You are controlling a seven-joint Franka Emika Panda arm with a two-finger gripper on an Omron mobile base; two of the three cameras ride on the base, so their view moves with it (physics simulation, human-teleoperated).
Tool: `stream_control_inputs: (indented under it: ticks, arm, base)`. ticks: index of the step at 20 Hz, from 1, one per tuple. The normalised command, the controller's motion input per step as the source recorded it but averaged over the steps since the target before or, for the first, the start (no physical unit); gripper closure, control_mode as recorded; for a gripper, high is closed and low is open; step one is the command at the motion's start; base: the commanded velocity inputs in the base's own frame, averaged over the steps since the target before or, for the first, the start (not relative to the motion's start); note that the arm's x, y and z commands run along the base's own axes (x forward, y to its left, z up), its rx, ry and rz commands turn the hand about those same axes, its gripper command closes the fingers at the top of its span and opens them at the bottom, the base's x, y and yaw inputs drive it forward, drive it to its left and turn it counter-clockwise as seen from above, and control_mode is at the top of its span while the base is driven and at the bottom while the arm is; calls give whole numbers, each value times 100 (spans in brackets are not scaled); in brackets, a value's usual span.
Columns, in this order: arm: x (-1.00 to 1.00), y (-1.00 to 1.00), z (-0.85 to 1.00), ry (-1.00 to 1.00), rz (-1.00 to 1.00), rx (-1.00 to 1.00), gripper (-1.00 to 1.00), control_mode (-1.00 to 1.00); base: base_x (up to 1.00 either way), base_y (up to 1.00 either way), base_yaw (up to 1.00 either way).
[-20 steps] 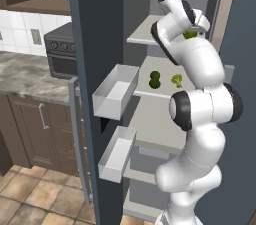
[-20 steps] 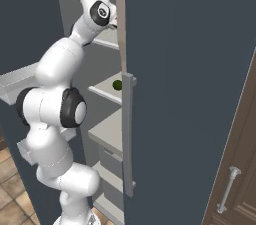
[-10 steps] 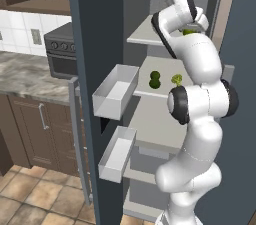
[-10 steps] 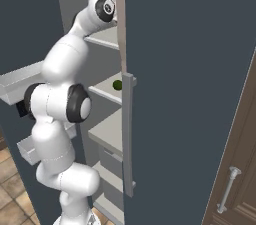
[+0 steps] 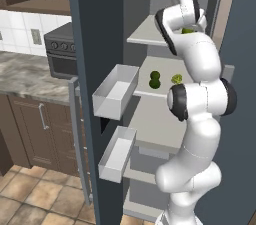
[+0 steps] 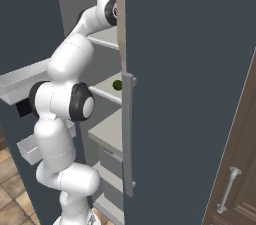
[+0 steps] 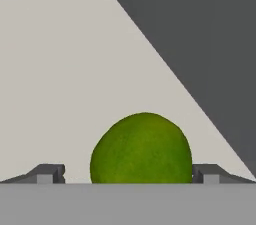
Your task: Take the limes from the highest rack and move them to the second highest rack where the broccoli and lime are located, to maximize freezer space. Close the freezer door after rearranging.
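Freezer interior with its door (image 5: pixel 95 69) open: my gripper (image 7: pixel 128 174), jaws spread wide and empty, straddles a lime (image 7: pixel 141 149) on the top rack (image 5: pixel 150 31), while the second rack (image 5: pixel 165 76) below holds broccoli (image 5: pixel 176 79) and limes (image 5: pixel 155 79); transfer and closing remain.

A lime (image 7: pixel 141 148) sits on the rack (image 7: pixel 65 69) between the spread end effector (image 7: pixel 128 174) fingertips.
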Motion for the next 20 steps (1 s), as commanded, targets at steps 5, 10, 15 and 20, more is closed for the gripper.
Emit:
stream_control_inputs:
  ticks: [5, 10, 15, 20]
  arm:
    - [6, -27, -22, -9, 7, 0, -100, -100]
    - [0, -26, -37, -1, 0, 0, -100, -100]
    - [0, -11, -51, 0, 0, -1, 100, -100]
    - [-1, -2, -37, -2, 2, 0, 100, -100]
  base:
    - [0, 0, 0]
    - [0, 0, 0]
    - [0, 0, 0]
    - [0, 0, 0]
